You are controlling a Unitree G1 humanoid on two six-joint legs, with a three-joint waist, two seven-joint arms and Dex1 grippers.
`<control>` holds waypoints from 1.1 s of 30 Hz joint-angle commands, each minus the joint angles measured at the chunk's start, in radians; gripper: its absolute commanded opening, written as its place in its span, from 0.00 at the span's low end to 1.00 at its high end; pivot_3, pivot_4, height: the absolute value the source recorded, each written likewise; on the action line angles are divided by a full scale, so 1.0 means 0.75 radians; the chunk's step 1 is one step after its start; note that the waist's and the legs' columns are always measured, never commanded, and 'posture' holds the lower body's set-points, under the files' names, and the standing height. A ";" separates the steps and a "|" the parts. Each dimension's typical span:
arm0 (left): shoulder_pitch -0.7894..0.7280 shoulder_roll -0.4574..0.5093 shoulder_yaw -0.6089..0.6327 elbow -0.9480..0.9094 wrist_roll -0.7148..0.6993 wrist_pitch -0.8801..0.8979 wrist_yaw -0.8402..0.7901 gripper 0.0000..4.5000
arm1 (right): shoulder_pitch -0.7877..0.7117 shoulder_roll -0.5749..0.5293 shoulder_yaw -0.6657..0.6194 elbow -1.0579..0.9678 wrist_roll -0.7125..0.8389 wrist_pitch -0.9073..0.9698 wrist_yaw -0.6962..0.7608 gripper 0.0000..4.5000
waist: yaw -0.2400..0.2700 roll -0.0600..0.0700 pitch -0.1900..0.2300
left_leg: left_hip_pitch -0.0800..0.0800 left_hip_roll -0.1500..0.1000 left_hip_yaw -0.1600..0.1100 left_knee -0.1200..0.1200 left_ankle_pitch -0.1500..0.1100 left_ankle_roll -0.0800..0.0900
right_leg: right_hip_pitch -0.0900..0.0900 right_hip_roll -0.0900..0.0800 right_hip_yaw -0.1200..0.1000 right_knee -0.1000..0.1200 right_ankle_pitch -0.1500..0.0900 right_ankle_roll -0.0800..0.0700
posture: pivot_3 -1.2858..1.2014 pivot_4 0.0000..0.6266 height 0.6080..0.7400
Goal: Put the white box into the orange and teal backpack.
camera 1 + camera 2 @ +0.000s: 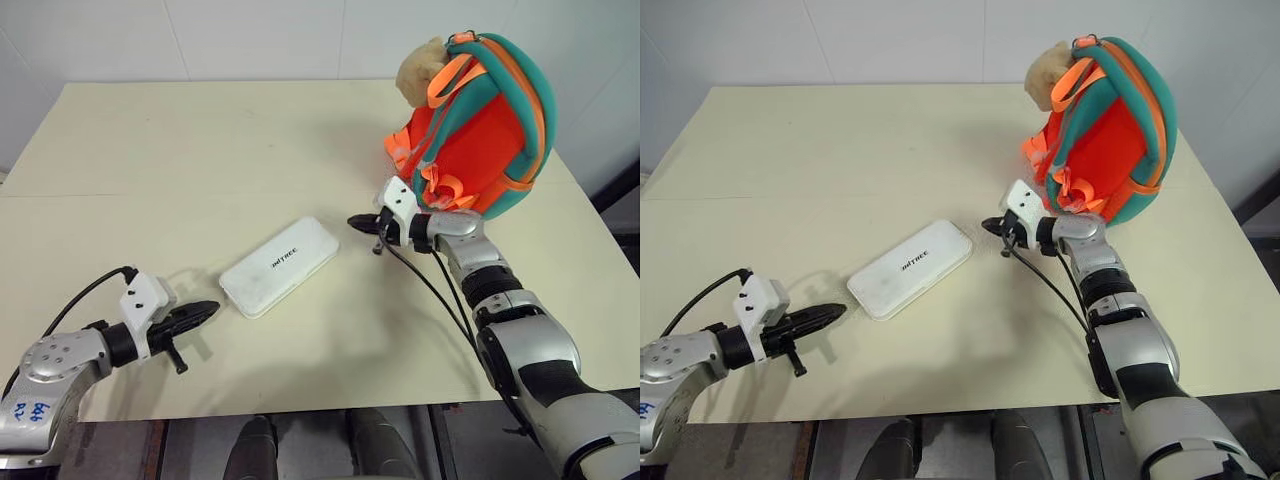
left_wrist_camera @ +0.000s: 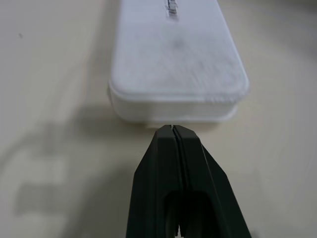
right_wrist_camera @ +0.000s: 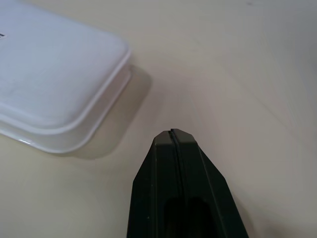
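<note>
White plastic, flat on the cream table [image 1: 150,140], and that's our white box [image 1: 280,266] lying at a slant between the two arms, lid up, dark lettering facing the ceiling. Nothing grips it. The left gripper [image 1: 205,311] sits just short of the box's near end, fingers pressed tight together, nothing between them. The right gripper [image 1: 360,222] hovers off the far end, just beyond the corner, likewise pinched closed and empty. One tip at each end: that reads to me like a setup for squeezing or nudging the box from both ends rather than pinching it, since the case looks too broad for these slim fingers.

Behind the right gripper, close to its wrist, stands the orange and teal backpack [image 1: 480,120], upright, straps facing the robot, tan plush toy [image 1: 420,70] perched at its top. I can't make out any opening from here, so where the box goes in is an open question.

Now the wrist cameras earn their keep. The left wrist view shows the closed tip aimed squarely at the middle of the box's short end wall, with a sliver of table between. The right wrist view shows its tip pointing past the rounded corner, box off to one side, a clear gap remaining. The head views give the backpack.
</note>
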 commanded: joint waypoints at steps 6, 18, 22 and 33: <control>-0.126 0.016 -0.073 0.140 0.032 -0.047 -0.071 0.01 | 0.087 0.031 -0.018 -0.129 0.041 0.034 0.168 0.00 | 0.001 0.000 0.000 | 0.001 0.000 0.000 0.001 0.000 0.000 | 0.000 0.001 0.000 0.002 0.000 0.000 | 0.52 0.24 1.00; -0.214 -0.013 -0.166 0.259 0.070 -0.101 -0.145 0.01 | 0.425 -0.087 -0.028 -0.865 0.177 0.464 0.280 0.00 | 0.010 0.000 0.000 | 0.001 0.000 -0.001 0.003 0.000 0.000 | 0.000 0.001 0.000 0.004 0.000 0.000 | 0.52 0.24 1.00; -0.249 -0.030 -0.197 0.276 0.080 -0.112 -0.165 0.01 | 0.537 -0.131 -0.035 -1.128 0.244 0.639 0.268 0.00 | 0.010 0.000 0.000 | 0.000 0.000 -0.001 0.005 0.000 0.000 | 0.000 0.000 0.000 0.005 0.000 0.000 | 0.52 0.24 1.00; -0.407 -0.075 -0.320 0.384 0.126 -0.150 -0.281 0.01 | 0.857 -0.315 -0.082 -1.701 0.404 1.019 0.219 0.00 | 0.041 -0.001 0.000 | 0.000 -0.001 -0.001 0.007 0.000 0.000 | 0.001 0.001 0.000 0.005 -0.001 0.000 | 0.52 0.24 1.00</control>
